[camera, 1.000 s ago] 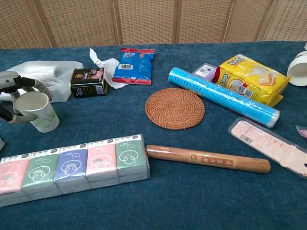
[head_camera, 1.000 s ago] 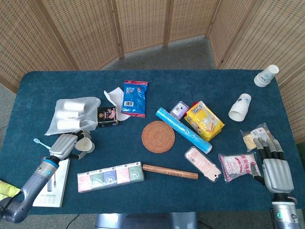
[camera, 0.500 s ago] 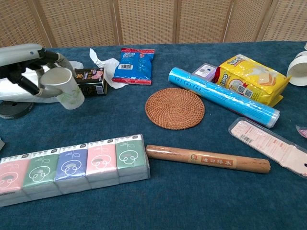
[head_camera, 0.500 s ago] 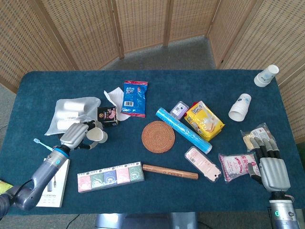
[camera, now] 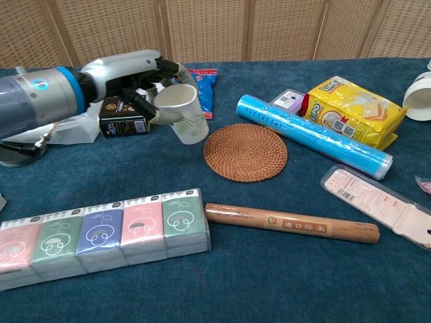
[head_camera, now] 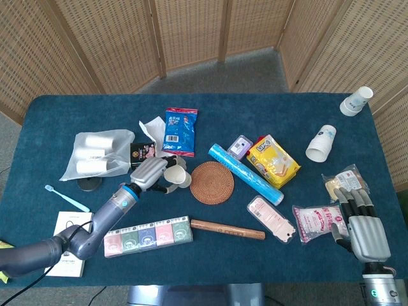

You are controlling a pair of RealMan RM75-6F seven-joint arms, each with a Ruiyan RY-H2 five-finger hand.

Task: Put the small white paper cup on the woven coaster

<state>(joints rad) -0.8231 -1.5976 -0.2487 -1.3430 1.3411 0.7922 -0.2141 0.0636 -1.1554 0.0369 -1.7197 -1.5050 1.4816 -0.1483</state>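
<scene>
Left hand [camera: 145,81] holds cup [camera: 182,112] tilted just left of coaster [camera: 245,152]; level it, centre over coaster, then lower w/o sliding.

Blue snack bag [head_camera: 180,131] at twelve o'clock on the table, row of tissue packs [head_camera: 148,235] at seven o'clock, wooden rolling pin [head_camera: 227,229] just right of it, blue roll [head_camera: 245,173] touching yellow packet [head_camera: 273,159] at two o'clock, toothbrush [head_camera: 67,198] at nine o'clock
</scene>
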